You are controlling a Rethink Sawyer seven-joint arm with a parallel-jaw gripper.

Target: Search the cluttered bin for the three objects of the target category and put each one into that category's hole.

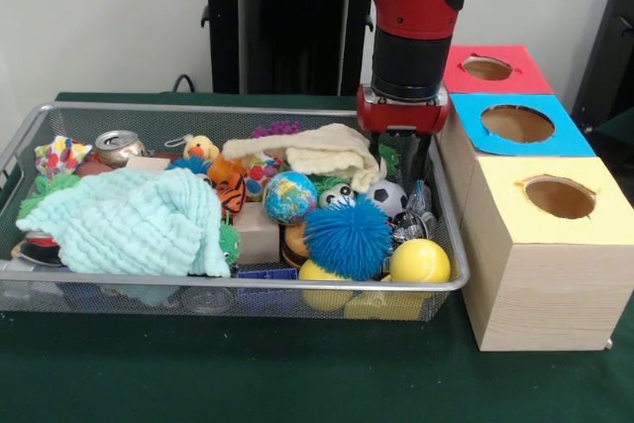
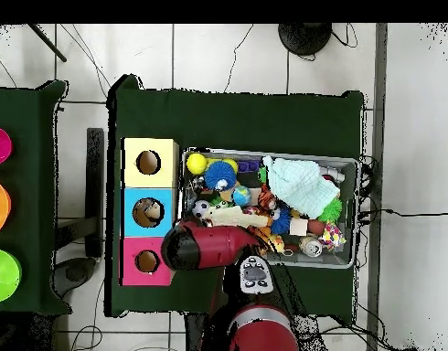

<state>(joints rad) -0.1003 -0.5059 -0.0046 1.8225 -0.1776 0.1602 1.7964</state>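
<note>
The wire mesh bin [image 1: 198, 109] is full of toys and cloths. It also shows in the overhead view [image 2: 357, 210]. One wrinkly clear plastic item [image 1: 415, 213] lies at the bin's right end, between a soccer ball [image 1: 388, 197] and the rim. My gripper [image 1: 408, 173] hangs down into the bin just above that item. In the overhead view my arm [image 2: 209, 245] hides the gripper. The blue-surround hole [image 1: 517, 124] is the middle box to the right of the bin, and it also shows in the overhead view [image 2: 148, 212]. Other clear plastic items are hidden.
Red-surround hole [image 1: 486, 68] and yellow-surround hole [image 1: 560, 196] flank the blue one. In the bin lie a mint cloth [image 1: 129, 220], a cream cloth [image 1: 317, 151], a metal can [image 1: 119, 146], a blue spiky ball [image 1: 347, 237], a yellow ball [image 1: 419, 262] and a globe ball [image 1: 289, 196].
</note>
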